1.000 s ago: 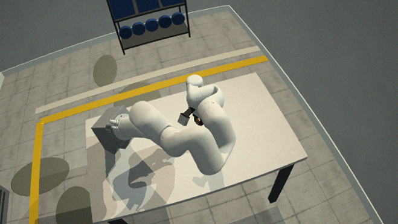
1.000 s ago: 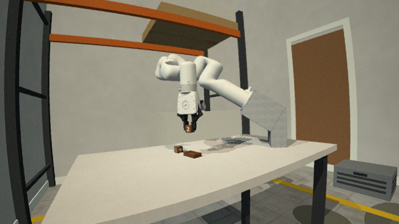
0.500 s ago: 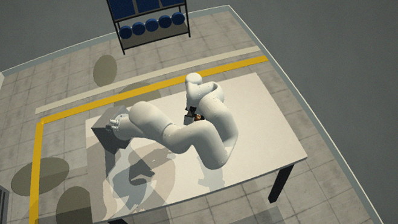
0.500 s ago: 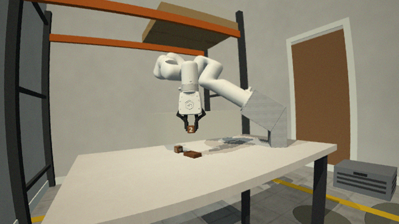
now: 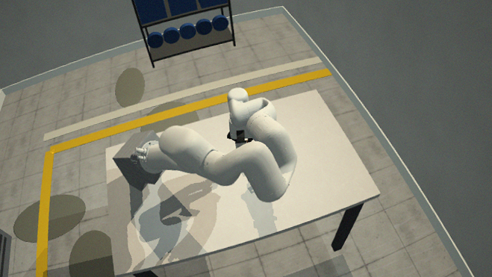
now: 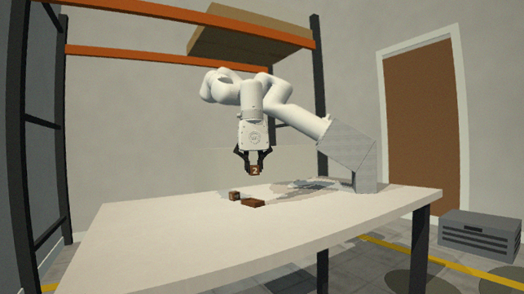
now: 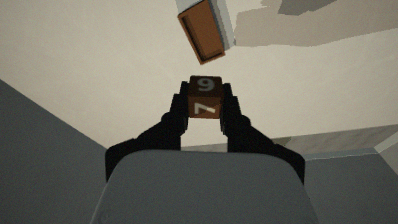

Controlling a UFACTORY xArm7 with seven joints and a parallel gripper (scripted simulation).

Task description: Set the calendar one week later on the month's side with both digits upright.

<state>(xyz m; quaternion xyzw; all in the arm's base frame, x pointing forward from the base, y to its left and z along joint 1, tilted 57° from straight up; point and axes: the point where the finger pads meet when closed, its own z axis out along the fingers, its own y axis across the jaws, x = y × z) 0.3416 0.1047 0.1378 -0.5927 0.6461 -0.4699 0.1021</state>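
Over to the left, a second cube [image 6: 234, 195] sits on the table [image 6: 203, 233] beside the brown tray [image 6: 253, 203] [image 7: 202, 32], perhaps just short of touching it. Above them, the gripper [image 6: 253, 168] [image 7: 205, 93] pinches a numbered cube [image 6: 254, 171] [image 7: 205, 97], clear of the tabletop.

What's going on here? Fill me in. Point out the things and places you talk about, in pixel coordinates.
The robot arm's gripper [image 5: 242, 140] [image 6: 254, 170] [image 7: 205, 93] holds a brown number cube [image 6: 254, 171] [image 7: 205, 97] above the table [image 5: 320, 151] [image 6: 178, 240] [image 7: 125, 75]. The exterior view shows a 2 on it. The tray [image 6: 253, 203] [image 7: 204, 31] rests on the table with no cube visible in it, and the second cube [image 6: 234, 195] sits beside it. The new date isn't set yet.
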